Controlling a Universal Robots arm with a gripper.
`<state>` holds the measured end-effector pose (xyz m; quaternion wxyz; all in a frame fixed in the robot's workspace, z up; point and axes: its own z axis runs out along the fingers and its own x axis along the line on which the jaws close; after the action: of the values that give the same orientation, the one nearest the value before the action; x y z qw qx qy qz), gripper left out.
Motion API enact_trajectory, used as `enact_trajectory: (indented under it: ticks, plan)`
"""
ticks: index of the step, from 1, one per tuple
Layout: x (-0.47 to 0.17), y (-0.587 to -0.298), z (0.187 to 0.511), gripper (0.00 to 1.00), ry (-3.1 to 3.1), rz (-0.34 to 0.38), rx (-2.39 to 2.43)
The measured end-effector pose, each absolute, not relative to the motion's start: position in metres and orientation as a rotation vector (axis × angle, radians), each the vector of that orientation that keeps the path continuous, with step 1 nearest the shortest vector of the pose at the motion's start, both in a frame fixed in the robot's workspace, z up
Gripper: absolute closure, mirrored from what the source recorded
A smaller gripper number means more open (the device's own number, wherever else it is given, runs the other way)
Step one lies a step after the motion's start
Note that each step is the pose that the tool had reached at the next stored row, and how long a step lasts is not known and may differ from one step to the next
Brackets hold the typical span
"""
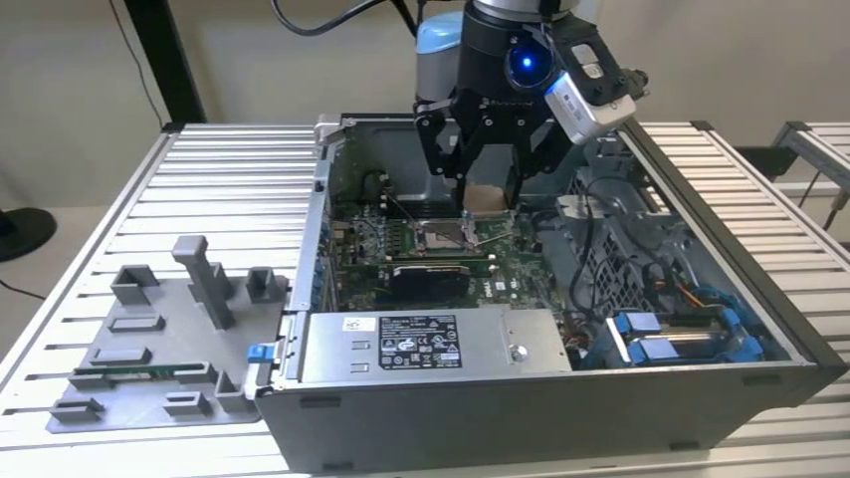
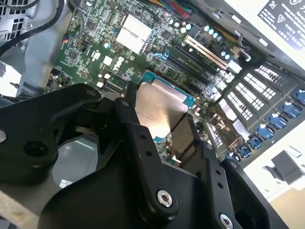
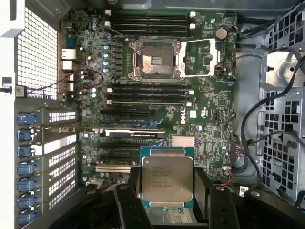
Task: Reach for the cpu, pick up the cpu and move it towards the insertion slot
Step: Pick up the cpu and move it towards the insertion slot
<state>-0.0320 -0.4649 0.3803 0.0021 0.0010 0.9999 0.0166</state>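
Grey fixture [image 1: 159, 349] at the exterior view's left on slatted table [image 1: 239, 169], holding a green memory stick [image 1: 126, 373]; well apart from the gripper. Open PC case [image 1: 531, 398] in the middle, motherboard [image 1: 398, 264] inside, power supply [image 1: 425, 344] along near wall, blue clips [image 1: 664, 339] toward the exterior view's right. Gripper [image 1: 488, 199] hanging inside case, above board, jaws clenched on cpu [image 1: 488, 197]. Cpu gripped by opposite edges, flat metal face showing in both wrist views [image 3: 167, 179] [image 2: 159, 112], black fingers [image 3: 131, 191] on either side. Cpu off the board, not touching it. Slot [image 1: 443, 235] just below and slightly toward the exterior view's left of cpu; open, silver frame, dark centre, hinged plate swung aside in first wrist view [image 3: 156, 59]. Cpu apart from slot, memory lanes [image 3: 147, 95] between them in first wrist view.
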Motion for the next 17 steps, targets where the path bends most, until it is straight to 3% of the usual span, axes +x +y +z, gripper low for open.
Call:
enact_trajectory:
  ticks: [17]
  plan:
    - [-0.033, -0.439, 0.380, 1.00, 3.137, 0.052, 0.003]
